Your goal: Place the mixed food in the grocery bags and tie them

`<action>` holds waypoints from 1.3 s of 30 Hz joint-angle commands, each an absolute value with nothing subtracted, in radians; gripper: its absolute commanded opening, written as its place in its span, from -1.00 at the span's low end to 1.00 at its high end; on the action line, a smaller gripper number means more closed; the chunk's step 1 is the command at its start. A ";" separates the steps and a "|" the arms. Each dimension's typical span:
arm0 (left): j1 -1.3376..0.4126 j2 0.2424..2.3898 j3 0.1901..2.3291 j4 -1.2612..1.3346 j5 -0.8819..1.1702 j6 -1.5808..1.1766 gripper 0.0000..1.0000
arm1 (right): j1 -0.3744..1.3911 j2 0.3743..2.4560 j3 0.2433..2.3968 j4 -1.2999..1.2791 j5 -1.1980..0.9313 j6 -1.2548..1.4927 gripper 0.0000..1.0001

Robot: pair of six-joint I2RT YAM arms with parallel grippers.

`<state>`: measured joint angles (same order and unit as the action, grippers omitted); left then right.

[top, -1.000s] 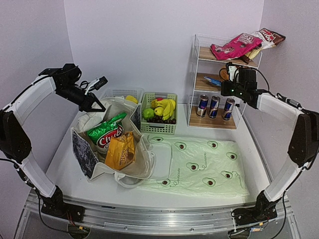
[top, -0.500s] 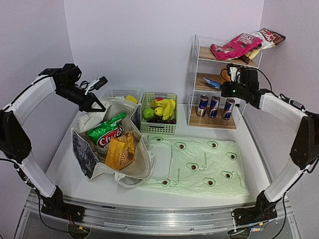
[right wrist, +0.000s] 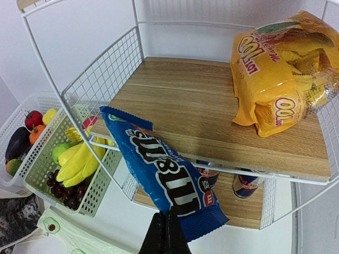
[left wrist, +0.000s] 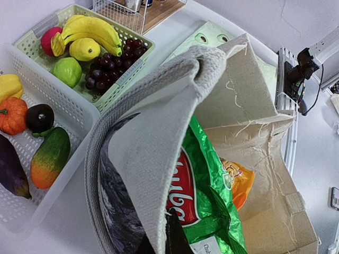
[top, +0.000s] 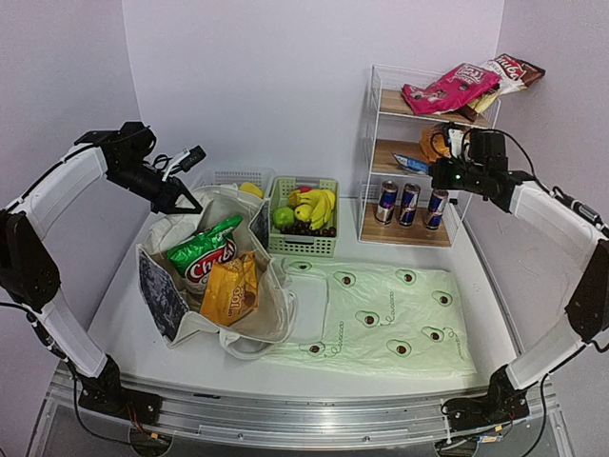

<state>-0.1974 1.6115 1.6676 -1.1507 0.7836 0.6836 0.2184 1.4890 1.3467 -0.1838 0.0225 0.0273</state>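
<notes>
The cream canvas tote (top: 255, 319) stands open at the left with a green-white crisp packet (top: 202, 257) and an orange crisp packet (top: 230, 288) inside. My left gripper (top: 186, 202) is shut on the tote's back rim (left wrist: 159, 159) and holds it up; the green-white packet (left wrist: 212, 196) lies just below its fingertips. My right gripper (top: 436, 171) is shut on the edge of a blue sweets packet (right wrist: 164, 169) that hangs off the rack's middle shelf. The avocado-print bag (top: 381, 314) lies flat. Bananas (top: 317, 205) and grapes (top: 304, 228) sit in the green basket. Three cans (top: 409, 205) stand on the bottom shelf.
The white wire rack (top: 373, 114) stands at the back right, with a pink crisp packet (top: 447, 88) on top and a yellow-orange packet (right wrist: 275, 74) on the middle shelf. A green basket (top: 303, 246) and a white basket (left wrist: 53, 174) with vegetables stand behind the tote.
My right gripper has drawn back to the right from the rack, uncovering the yellow-orange packet on the middle shelf. My left arm has not moved.
</notes>
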 commanded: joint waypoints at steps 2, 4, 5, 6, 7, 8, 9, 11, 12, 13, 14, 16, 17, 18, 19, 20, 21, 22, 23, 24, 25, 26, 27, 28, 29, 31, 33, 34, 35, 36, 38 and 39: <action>-0.196 1.624 1.696 -1.121 0.803 0.684 -1.00 | 0.233 1.312 1.321 -0.277 0.008 0.044 -1.00; -0.196 1.627 1.697 -1.118 0.803 0.684 -1.00 | 0.259 1.266 1.319 -0.332 0.014 0.034 -1.00; -0.196 1.629 1.698 -1.117 0.803 0.684 -1.00 | 0.276 1.244 1.320 -0.363 0.019 0.028 -1.00; -0.196 1.633 1.699 -1.117 0.803 0.684 -1.00 | 0.300 1.225 1.323 -0.390 0.021 0.025 -1.00; -0.196 1.636 1.701 -1.118 0.801 0.683 -1.00 | 0.328 1.209 1.328 -0.415 0.026 0.021 -1.00; -0.196 1.638 1.705 -1.117 0.801 0.682 -1.00 | 0.363 1.202 1.338 -0.437 0.033 0.016 -1.00; -0.196 1.641 1.708 -1.118 0.801 0.681 -1.00 | 0.413 1.198 1.350 -0.467 0.044 0.010 -1.00; -0.196 1.646 1.715 -1.122 0.802 0.678 -1.00 | 0.521 1.206 1.380 -0.505 0.049 0.008 -1.00; -0.196 1.648 1.718 -1.124 0.802 0.676 -1.00 | 0.573 1.215 1.391 -0.507 0.030 0.008 -1.00; -0.196 1.648 1.721 -1.125 0.801 0.675 -1.00 | 0.633 1.230 1.401 -0.505 0.013 0.008 -1.00; -0.196 1.647 1.723 -1.126 0.798 0.674 -1.00 | 0.685 1.254 1.419 -0.501 0.009 -0.001 -1.00; -0.196 1.644 1.723 -1.127 0.795 0.671 -1.00 | 0.802 1.308 1.467 -0.500 -0.007 -0.051 -1.00; -0.196 1.642 1.722 -1.126 0.792 0.670 -1.00 | 0.854 1.340 1.496 -0.499 -0.022 -0.072 -1.00; -0.196 1.639 1.720 -1.125 0.789 0.670 -1.00 | 0.903 1.374 1.531 -0.497 -0.042 -0.086 -1.00; -0.196 1.636 1.718 -1.124 0.786 0.670 -1.00 | 0.940 1.407 1.569 -0.489 -0.073 -0.090 -1.00; -0.196 1.632 1.715 -1.124 0.783 0.669 -1.00 | 0.964 1.440 1.597 -0.479 -0.104 -0.092 -1.00; -0.196 1.628 1.713 -1.122 0.781 0.669 -1.00 | 0.986 1.480 1.625 -0.476 -0.123 -0.098 -1.00; -0.196 1.626 1.711 -1.120 0.779 0.670 -1.00 | 1.010 1.518 1.657 -0.477 -0.127 -0.108 -1.00; -0.196 1.623 1.708 -1.117 0.778 0.670 -1.00 | 1.030 1.557 1.687 -0.477 -0.129 -0.115 -1.00; -0.196 1.619 1.705 -1.114 0.776 0.670 -1.00 | 1.043 1.593 1.711 -0.476 -0.135 -0.116 -1.00; -0.196 1.615 1.703 -1.111 0.773 0.670 -1.00 | 1.053 1.625 1.731 -0.476 -0.138 -0.108 -1.00; -0.195 1.613 1.701 -1.110 0.770 0.670 -1.00 | 1.062 1.660 1.754 -0.476 -0.141 -0.100 -1.00; -0.196 1.609 1.700 -1.108 0.768 0.670 -1.00 | 1.073 1.690 1.773 -0.477 -0.132 -0.095 -1.00; -0.196 1.605 1.697 -1.107 0.767 0.670 -1.00 | 1.084 1.711 1.791 -0.477 -0.122 -0.091 -1.00; -0.196 1.601 1.693 -1.105 0.765 0.671 -1.00 | 1.095 1.734 1.807 -0.478 -0.098 -0.087 -1.00; -0.196 1.597 1.686 -1.101 0.764 0.674 -1.00 | 1.110 1.777 1.842 -0.482 -0.052 -0.077 -1.00; -0.196 1.597 1.682 -1.100 0.765 0.675 -1.00 | 1.125 1.829 1.884 -0.489 -0.029 -0.078 -1.00; -0.196 1.598 1.681 -1.099 0.766 0.675 -1.00 | 1.135 1.855 1.907 -0.494 -0.021 -0.081 -1.00; -0.196 1.601 1.683 -1.099 0.768 0.672 -1.00 | 1.147 1.878 1.932 -0.506 -0.027 -0.090 -1.00; -0.196 1.603 1.685 -1.099 0.771 0.669 -1.00 | 1.158 1.908 1.963 -0.523 -0.035 -0.102 -1.00; -0.195 1.604 1.692 -1.099 0.775 0.661 -1.00 | 1.175 1.961 2.018 -0.558 -0.050 -0.119 -1.00; -0.196 1.605 1.696 -1.099 0.778 0.657 -1.00 | 1.183 1.979 2.037 -0.569 -0.057 -0.124 -1.00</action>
<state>-0.1974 1.6363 1.6814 -1.1316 0.7730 0.6778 1.1420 1.9036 1.9184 -0.5294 -0.0481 -0.0921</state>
